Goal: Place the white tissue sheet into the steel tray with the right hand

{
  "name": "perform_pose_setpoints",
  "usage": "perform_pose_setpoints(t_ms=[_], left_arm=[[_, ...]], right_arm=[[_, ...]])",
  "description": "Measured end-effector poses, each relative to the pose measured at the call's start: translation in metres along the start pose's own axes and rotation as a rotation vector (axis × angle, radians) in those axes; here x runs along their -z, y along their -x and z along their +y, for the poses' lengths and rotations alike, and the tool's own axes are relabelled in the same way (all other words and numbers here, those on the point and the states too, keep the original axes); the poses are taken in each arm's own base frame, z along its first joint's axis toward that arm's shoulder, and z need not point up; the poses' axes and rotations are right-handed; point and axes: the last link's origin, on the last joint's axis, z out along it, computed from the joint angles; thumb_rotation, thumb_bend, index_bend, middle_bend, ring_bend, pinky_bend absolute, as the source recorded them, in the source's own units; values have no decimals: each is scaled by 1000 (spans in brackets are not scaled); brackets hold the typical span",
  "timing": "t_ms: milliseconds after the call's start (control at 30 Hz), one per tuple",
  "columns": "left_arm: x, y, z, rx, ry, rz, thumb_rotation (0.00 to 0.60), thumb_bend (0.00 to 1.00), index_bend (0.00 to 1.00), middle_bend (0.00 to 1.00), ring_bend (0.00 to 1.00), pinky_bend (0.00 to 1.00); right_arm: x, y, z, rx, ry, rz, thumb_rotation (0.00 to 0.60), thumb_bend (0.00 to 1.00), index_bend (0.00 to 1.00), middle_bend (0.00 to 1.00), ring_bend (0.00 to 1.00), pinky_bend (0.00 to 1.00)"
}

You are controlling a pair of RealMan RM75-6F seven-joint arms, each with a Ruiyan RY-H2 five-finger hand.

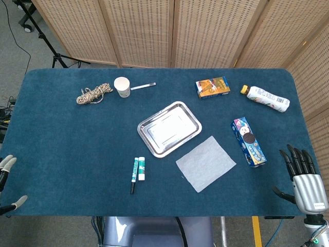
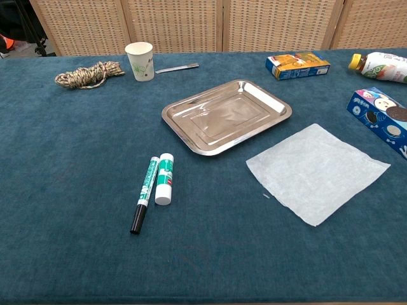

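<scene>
On the blue table (image 1: 61, 139), seen from the head view, the white tissue sheet (image 1: 206, 162) lies flat just beside the steel tray (image 1: 169, 128), toward the robot's right and nearer its body. The right hand (image 1: 303, 177) hovers at the table's near right edge, fingers spread and holding nothing, well apart from the sheet, with a cookie box (image 1: 248, 142) roughly between them. The left hand (image 1: 7, 180) barely shows; it is open and holding nothing. In the chest view, neither hand appears. The tissue sheet (image 2: 317, 170) looks thin, limp and very light, likely to crumple or slide, so pinching a corner or edge seems best. The tray (image 2: 280, 109) sits empty.
</scene>
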Motion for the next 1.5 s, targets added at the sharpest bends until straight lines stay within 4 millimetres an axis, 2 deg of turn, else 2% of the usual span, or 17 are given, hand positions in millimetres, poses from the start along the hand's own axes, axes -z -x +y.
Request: perform_pose_setpoints(t_ms=[133,333,467,567,700,867,1100,1300,1500], left_arm=[[0,0,0,2,-1,1,600,0,0,0,0,0],[2,-2,0,9,5,8,600,0,0,0,0,0],[2,-3,0,11,3,9,600,0,0,0,0,0],[1,-3,-1,12,-2,12,600,0,0,0,0,0],[-1,-3,-1,12,-12,12,600,0,0,0,0,0],[-3,-1,-2,6,-23,3,600,0,0,0,0,0],[-9,2,-3,-1,-41,-13,600,0,0,0,0,0],[-12,3,-5,-1,-54,-18,600,0,0,0,0,0],[-14,3,-6,-1,-64,-21,600,0,0,0,0,0]], right_arm=[[0,2,0,1,-8,-26,600,0,101,0,0,0],[-3,7,-6,-39,-55,-86,600,0,192,0,0,0],[-19,13,-17,-52,-134,-138,600,17,246,0,0,0],[-38,18,-30,-47,-198,-186,600,113,273,0,0,0],[-67,28,-53,-33,-276,-266,600,190,295,0,0,0],[-101,41,-83,1,-342,-363,600,208,312,0,0,0],[-148,71,-145,70,-421,-445,600,257,325,0,0,0],[-170,97,-182,127,-443,-451,600,311,333,0,0,0],[-178,111,-198,171,-453,-465,600,311,333,0,0,0]])
